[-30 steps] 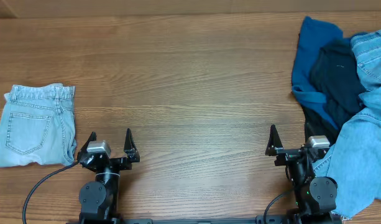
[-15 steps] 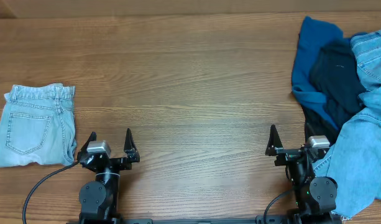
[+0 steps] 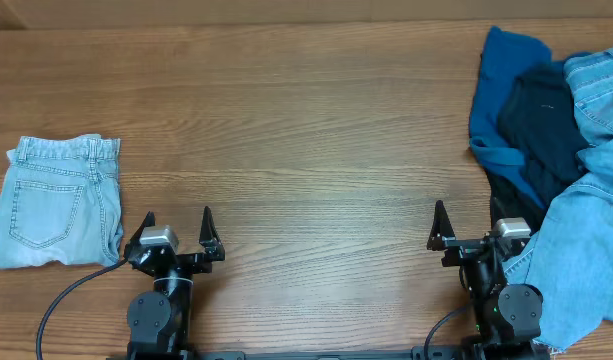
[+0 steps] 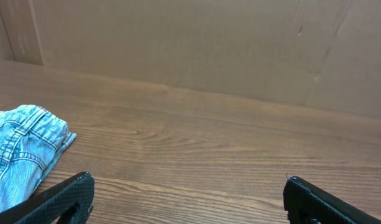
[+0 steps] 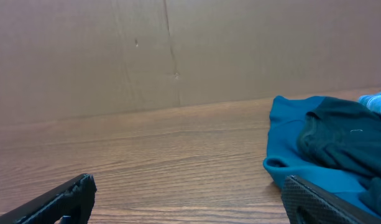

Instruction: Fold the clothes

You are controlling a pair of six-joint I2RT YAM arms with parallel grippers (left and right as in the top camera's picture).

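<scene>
Nothing has moved: left gripper (image 3: 177, 214) and right gripper (image 3: 467, 214) sit parked, jaws wide, empty. 1 pair of jeans (image 3: 54, 203) lies folded; the pile (image 3: 546, 130) waits for the next pick.

On my overhead feed, the folded pale light-wash blue denim jeans (image 3: 56, 203) show a stitched back-pocket outline and whiter fading along the seams. The crumpled royal blue cloth garment (image 3: 496, 95) is one flat, saturated colour. The dark navy cloth garment (image 3: 541, 125) reads nearly black. The loose light denim garment (image 3: 586, 240) is a mottled sky blue. The wooden table (image 3: 316, 120) is warm brown with darker grain streaks, and the cardboard wall (image 4: 178, 43) is plain tan.
</scene>
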